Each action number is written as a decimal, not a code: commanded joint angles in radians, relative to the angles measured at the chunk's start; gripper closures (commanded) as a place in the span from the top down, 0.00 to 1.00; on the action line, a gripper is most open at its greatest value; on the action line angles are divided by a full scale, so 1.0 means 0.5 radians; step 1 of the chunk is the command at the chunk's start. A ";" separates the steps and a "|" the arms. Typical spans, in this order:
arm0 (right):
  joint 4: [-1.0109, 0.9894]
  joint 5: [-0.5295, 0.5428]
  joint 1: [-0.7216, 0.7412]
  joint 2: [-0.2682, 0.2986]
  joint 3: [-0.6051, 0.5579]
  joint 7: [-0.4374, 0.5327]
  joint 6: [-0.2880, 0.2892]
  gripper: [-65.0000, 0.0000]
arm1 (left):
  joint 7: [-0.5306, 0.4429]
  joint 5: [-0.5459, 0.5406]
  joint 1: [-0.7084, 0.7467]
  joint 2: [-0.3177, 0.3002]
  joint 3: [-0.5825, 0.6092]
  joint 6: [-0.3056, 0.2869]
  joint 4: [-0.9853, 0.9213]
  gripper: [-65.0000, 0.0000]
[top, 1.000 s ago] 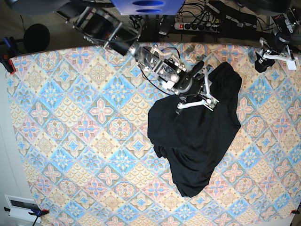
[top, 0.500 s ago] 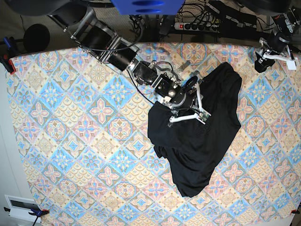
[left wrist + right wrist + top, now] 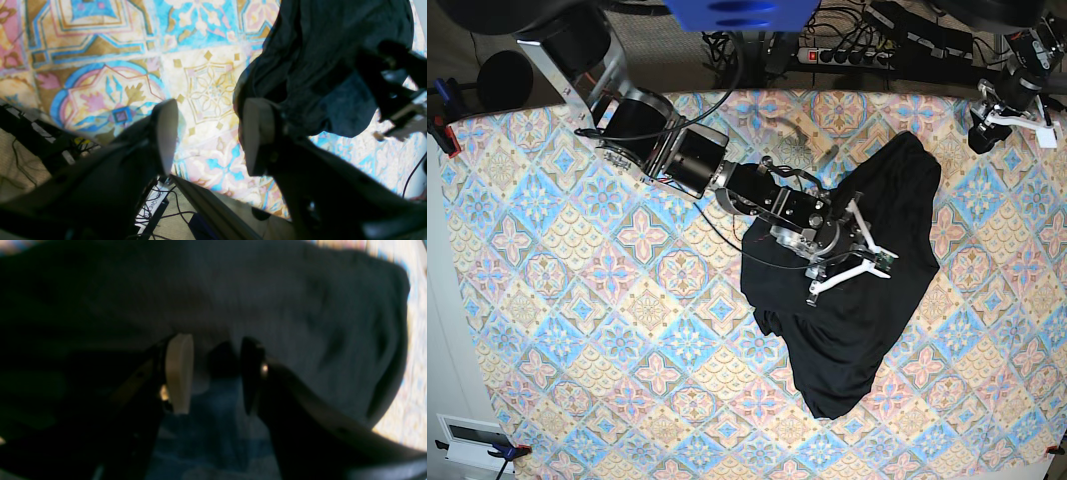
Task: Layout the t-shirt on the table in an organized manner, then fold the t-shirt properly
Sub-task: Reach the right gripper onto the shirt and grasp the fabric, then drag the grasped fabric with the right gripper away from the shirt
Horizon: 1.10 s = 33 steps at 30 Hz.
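since the earlier frame the right pincer [image 3: 859,252] slid further over the crumpled t-shirt [image 3: 852,300] mid-counter [image 3: 577,300], jaws spread, gripping nothing; left pincer [image 3: 1012,118] spread, parked. closing here may bunch several layers.

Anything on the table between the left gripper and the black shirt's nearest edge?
Nothing: in the base view only bare pastel tile-pattern table cloth separates the left gripper, open near the far edge, from the crumpled plain black fabric t-shirt.
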 commanded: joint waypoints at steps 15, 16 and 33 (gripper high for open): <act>-0.208 -0.022 0.104 -0.039 -0.235 0.179 0.005 0.35 | -0.017 -0.031 0.011 -0.021 -0.019 -0.013 0.031 0.48; -0.229 -0.022 0.107 -0.039 -0.232 0.188 0.005 0.35 | -0.017 -0.031 0.011 -0.021 -0.016 -0.013 0.031 0.48; 0.222 -0.022 0.085 -0.012 0.155 0.074 0.005 0.00 | -0.029 -0.031 0.008 -0.021 -0.009 -0.013 0.031 0.48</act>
